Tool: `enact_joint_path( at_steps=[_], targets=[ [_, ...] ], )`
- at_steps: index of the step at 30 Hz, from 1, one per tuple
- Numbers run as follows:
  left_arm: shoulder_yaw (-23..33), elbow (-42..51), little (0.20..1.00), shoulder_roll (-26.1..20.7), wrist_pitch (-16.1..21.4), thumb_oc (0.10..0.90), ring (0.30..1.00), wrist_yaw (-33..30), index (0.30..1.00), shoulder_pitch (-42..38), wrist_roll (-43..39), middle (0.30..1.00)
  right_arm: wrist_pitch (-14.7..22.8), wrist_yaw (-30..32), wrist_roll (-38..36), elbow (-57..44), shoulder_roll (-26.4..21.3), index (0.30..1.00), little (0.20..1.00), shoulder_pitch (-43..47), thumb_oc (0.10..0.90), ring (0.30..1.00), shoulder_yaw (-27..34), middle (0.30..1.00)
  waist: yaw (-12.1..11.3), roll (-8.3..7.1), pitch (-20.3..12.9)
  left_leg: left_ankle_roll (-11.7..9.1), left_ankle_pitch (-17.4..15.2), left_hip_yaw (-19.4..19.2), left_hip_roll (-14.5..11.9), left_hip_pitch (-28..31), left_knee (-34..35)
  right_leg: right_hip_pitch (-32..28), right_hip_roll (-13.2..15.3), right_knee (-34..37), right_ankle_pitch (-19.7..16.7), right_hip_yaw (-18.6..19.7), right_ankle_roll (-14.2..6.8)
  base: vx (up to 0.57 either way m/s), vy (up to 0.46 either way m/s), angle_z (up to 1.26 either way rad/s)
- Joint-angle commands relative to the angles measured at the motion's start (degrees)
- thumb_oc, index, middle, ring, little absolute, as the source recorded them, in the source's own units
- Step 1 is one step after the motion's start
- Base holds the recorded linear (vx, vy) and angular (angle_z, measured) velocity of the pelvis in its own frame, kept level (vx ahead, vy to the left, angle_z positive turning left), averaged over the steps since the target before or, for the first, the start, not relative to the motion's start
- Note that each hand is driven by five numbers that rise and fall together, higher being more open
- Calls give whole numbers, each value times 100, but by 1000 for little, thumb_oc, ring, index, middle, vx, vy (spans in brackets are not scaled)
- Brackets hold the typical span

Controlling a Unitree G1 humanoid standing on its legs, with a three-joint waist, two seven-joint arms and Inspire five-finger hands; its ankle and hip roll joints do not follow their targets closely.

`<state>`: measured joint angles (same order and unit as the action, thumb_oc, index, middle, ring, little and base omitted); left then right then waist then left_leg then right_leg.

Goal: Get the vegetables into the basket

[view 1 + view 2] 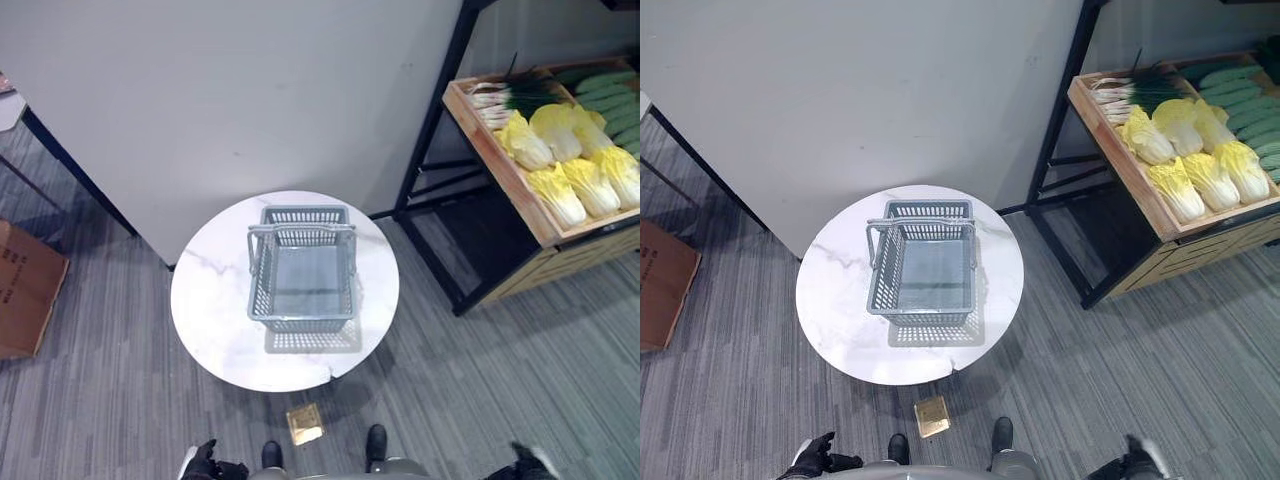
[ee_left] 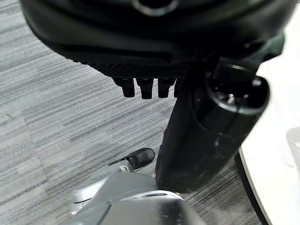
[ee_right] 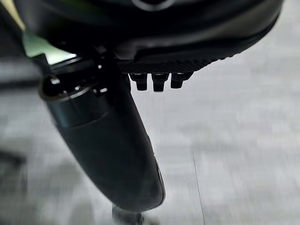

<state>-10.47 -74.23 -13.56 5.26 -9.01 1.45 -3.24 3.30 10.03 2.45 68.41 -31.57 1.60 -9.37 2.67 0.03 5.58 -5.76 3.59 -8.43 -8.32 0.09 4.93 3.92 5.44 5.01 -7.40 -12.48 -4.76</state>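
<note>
A grey plastic basket (image 1: 262,290) with its handle standing up stands on a round white marble table (image 1: 210,300); nothing lies in it. The vegetables are off to the right in a wooden crate (image 1: 500,150) on a black shelf: yellow cabbages (image 1: 585,185), spring onions (image 1: 497,100) and green cucumbers (image 1: 610,95). My left hand (image 1: 205,462) hangs low at the near left, its fingers (image 2: 145,86) relaxed over the carpet and holding nothing. My right hand (image 1: 525,462) hangs low at the near right, likewise open, with its thumb (image 3: 108,150) free.
A black metal shelf frame (image 1: 430,130) carries the crate. A white wall panel (image 1: 250,90) rises behind the table. A brown cardboard box (image 1: 25,290) lies on the carpet at the left. A brass floor plate (image 1: 305,423) sits just before the table.
</note>
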Motion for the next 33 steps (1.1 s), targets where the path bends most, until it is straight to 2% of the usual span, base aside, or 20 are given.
enact_joint_path(
  at_steps=[1, 3, 6, 10, 11, 12, 13, 19, 25, 28, 33],
  targets=[
    [97, -136, 1000, -112, 106, 900, 1000, 12, 1000, -52, 103, 1000, 421, 519, 570, -1656, -622, 1000, 1000, 610, 900, 1000, 77, 1000, -14, -447, 117, -49, -55, -58, -13, -27, 7, -151, 461, -18, -58, 266, -611, -18, 81, -33],
    [268, -165, 1000, -110, 74, 900, 1000, 7, 1000, -12, 82, 1000, 480, 495, 988, -3259, -1070, 1000, 1000, 554, 900, 1000, 147, 1000, 1, -476, 119, -47, -97, -81, -21, 4, 7, -166, 471, -17, -55, 284, -625, 1, 28, -23],
    [313, -240, 1000, -132, 39, 900, 1000, 13, 1000, -72, 214, 1000, 706, 487, 1317, -4658, -1454, 1000, 1000, 786, 900, 1000, 163, 1000, -59, -518, 69, -34, -96, -69, -1, -23, 7, -158, 507, -4, -67, 254, -635, 5, 13, -4],
    [334, -242, 1000, -139, 13, 900, 1000, -27, 1000, -93, 255, 1000, 794, 422, 1364, -5348, -1529, 1000, 1000, 1148, 900, 1000, -2, 1000, -142, -530, 73, -33, -105, -63, 9, -27, 7, -180, 522, -1, -58, 224, -635, 5, 5, 13],
    [301, -223, 1000, -140, -8, 900, 1000, -33, 1000, -85, 266, 1000, 854, 335, 1306, -5714, -1504, 1000, 1000, 1499, 900, 1000, -234, 1000, -226, -533, 73, -35, -102, -49, 10, -28, 7, -198, 528, -1, -49, 202, -631, 0, 4, 22],
    [203, -222, 1000, -162, -42, 900, 1000, -52, 1000, -88, 277, 1000, 878, 228, 1034, -5867, -1199, 1000, 1000, 2396, 900, 1000, -884, 1000, -347, -534, 106, -50, -81, -23, 1, -40, 7, -232, 529, -1, -26, 151, -620, -1, -1, 13],
    [162, -216, 1000, -181, -53, 900, 1000, -60, 1000, -88, 275, 1000, 865, 170, 979, -5954, -1133, 1000, 1000, 2628, 900, 1000, -1055, 1000, -400, -541, 111, -56, -73, -17, 1, -53, 7, -231, 528, -1, -21, 139, -614, -5, -4, 5],
    [-11, -209, 1000, -182, -77, 900, 1000, -147, 1000, -114, 114, 1000, 720, 122, 349, -5091, -431, 1000, 1000, 4006, 900, 1000, -1919, 1000, -610, -572, 200, -84, -4, 63, -2, -189, 7, -188, 523, -1, -25, 80, -591, -21, -11, 12],
    [-128, -220, 1000, -188, -74, 900, 1000, -226, 1000, -216, -94, 1000, 567, 81, -476, -3880, 307, 1000, 1000, 4719, 900, 1000, -2153, 1000, -754, -575, 309, -90, 58, 142, 14, -342, 7, -90, 533, -1, -66, 35, -583, -25, -2, 8],
    [-183, -235, 1000, -216, -57, 900, 1000, -257, 1000, -274, -145, 1000, 473, 66, -421, -3445, 365, 1000, 1000, 5068, 900, 1000, -2339, 1000, -814, -598, 385, -94, 96, 182, 10, -436, 7, -38, 547, -1, -95, -4, -583, -24, 2, 8],
    [-259, -260, 1000, -237, -27, 900, 1000, -272, 1000, -354, -267, 1000, 383, 197, -587, -2671, 460, 1000, 1000, 5400, 900, 1000, -2265, 1000, -876, -610, 428, -98, 139, 253, 21, -595, 7, 79, 547, -1, -122, -36, -583, -8, 0, 6]
  ],
)
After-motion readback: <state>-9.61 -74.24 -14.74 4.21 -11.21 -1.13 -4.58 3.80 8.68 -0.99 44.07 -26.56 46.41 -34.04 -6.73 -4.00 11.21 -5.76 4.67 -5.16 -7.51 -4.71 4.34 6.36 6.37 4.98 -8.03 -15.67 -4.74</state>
